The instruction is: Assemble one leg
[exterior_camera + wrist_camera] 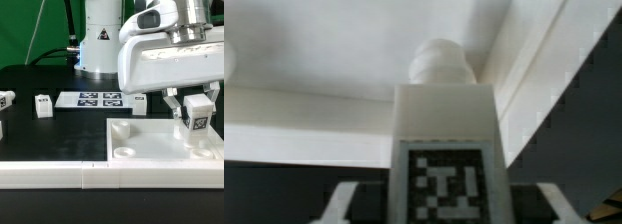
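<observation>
A green backdrop [50, 22] hangs behind the black table [50, 140].

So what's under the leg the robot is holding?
The white tray lies under the leg held in the gripper. The leg covers the spot right below it, so any socket there is hidden.

A leg [198, 121], held in the gripper [197, 110], hangs over the far corner of the tray [158, 136] at the exterior view's right; the marker board [100, 98] lies on the table [55, 135] behind the tray, with a second leg [42, 105] and a third leg [5, 99] further to the exterior view's left
</observation>
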